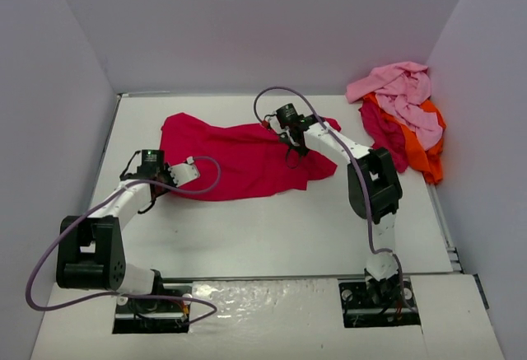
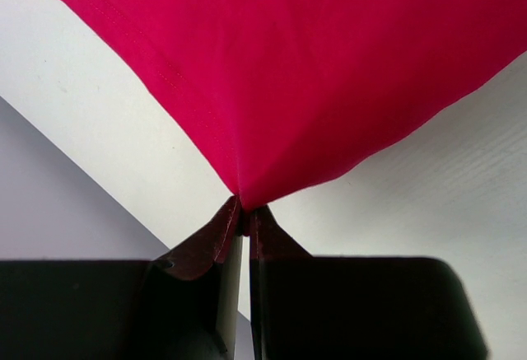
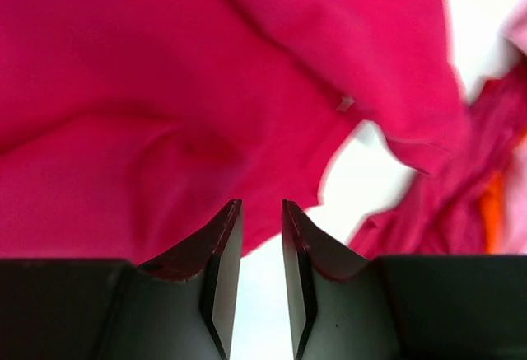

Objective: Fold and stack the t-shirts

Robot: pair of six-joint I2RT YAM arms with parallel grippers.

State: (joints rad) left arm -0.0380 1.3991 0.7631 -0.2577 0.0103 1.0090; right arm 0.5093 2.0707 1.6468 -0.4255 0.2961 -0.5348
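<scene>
Red shirt (image 1: 239, 158) lies spread mid-frame on the counter (image 1: 272, 236), left gripper (image 2: 243, 212) pinching its corner, right gripper (image 3: 262, 228) narrowly parted and empty; a one-sided pull could bunch the cloth.

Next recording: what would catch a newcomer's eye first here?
A crimson-red t-shirt sprawls across the middle of the white table, its left edge pinched in the left gripper; the right gripper hangs open at its right side, holding nothing. A heap of pink, orange and magenta shirts fills the far right corner.
</scene>
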